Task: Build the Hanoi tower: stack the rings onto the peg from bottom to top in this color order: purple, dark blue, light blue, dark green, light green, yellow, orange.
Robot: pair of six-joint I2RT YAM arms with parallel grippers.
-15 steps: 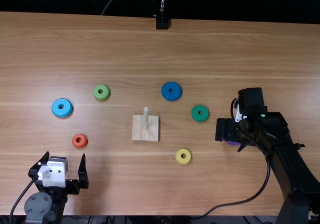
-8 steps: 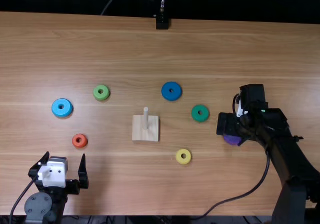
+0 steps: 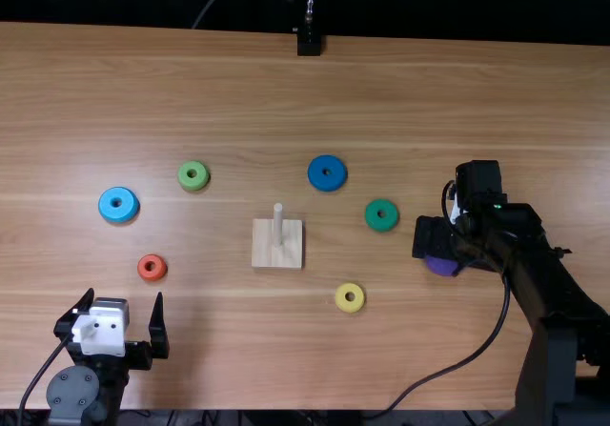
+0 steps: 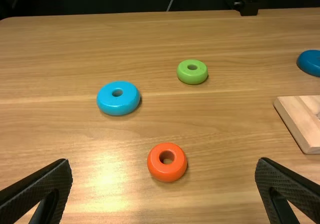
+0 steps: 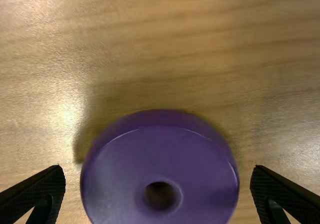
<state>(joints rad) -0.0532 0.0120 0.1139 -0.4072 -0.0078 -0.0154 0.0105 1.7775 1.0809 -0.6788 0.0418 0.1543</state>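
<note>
The purple ring [image 5: 120, 169] is a thick, rounded disc with a smooth, glossy face and a small round central hole. It lies at the right gripper [image 3: 445, 253], partly covered by it from above. In the right wrist view the ring sits between that gripper's spread fingers, with a strip of table to either side.

Well to the right gripper's left, the pale wooden base [image 3: 264, 256] bears the upright peg [image 3: 277, 224], its shaft in plain sight.

Nearer that gripper, also leftward, are the dark green ring [image 3: 370, 216], slightly farther across the table, and the yellow ring [image 3: 338, 298], closer to the near edge. These two flank the straight way to the peg. The dark blue ring [image 3: 315, 173] lies beyond the dark green one. A black cable [image 3: 419, 383] curves down from the right arm.

The left gripper [image 3: 125, 295] also has its fingers wide apart. Just beyond it is the orange ring [image 3: 142, 268]; farther out lie the light blue ring [image 3: 106, 205] and the light green ring [image 3: 183, 176].
</note>
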